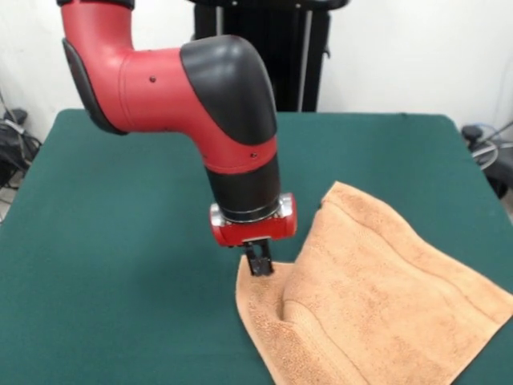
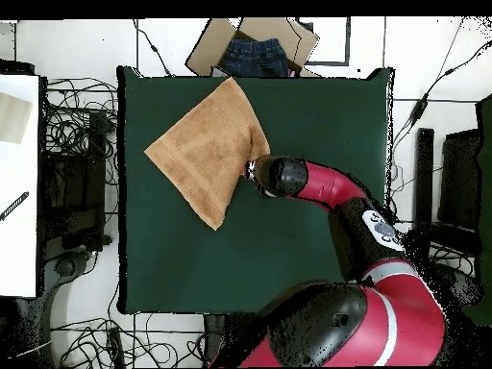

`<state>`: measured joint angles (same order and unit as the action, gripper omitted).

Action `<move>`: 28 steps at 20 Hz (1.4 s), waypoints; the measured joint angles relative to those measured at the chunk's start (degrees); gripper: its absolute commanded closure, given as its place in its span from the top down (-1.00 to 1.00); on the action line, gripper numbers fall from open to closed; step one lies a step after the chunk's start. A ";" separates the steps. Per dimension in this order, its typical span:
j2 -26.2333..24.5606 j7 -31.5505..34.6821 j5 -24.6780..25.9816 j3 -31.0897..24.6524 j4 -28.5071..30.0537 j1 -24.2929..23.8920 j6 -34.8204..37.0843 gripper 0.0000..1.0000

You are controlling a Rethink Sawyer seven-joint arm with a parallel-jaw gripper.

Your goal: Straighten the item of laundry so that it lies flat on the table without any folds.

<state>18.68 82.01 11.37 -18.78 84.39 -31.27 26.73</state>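
The orange-tan towel [image 1: 377,289] lies on the green table [image 1: 112,241] at the front right, with a raised ridge and a few creases near its left corner. My gripper [image 1: 258,265] points straight down at that left corner, its fingers close together and pinching the towel's edge. In the overhead view the towel [image 2: 197,149] lies as a diamond in the table's [image 2: 307,125] upper left part. There the arm's wrist [image 2: 274,176] covers the gripper at the towel's right corner.
A cardboard box with blue jeans [image 2: 255,53] lies just beyond the table's top edge in the overhead view. Cables and a white desk [image 2: 19,183] are at the left. The towel's near edge lies close to the table's front edge in the front view.
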 measured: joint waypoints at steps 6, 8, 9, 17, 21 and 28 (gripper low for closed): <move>-0.01 0.00 1.80 -1.16 0.12 -2.42 0.00 -1.00; -0.03 0.00 2.27 -1.75 0.20 -3.40 0.00 -1.00; -0.07 0.00 2.63 -2.24 0.32 -4.10 -0.01 -1.00; -0.31 0.00 4.40 -4.16 0.60 -7.58 -0.01 -1.00; -0.51 0.00 4.54 -4.95 0.72 -9.00 -0.01 -1.00; -1.27 -0.01 5.83 -7.69 1.10 -12.08 0.46 -1.00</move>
<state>17.41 82.00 17.21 -26.48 85.48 -43.35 27.19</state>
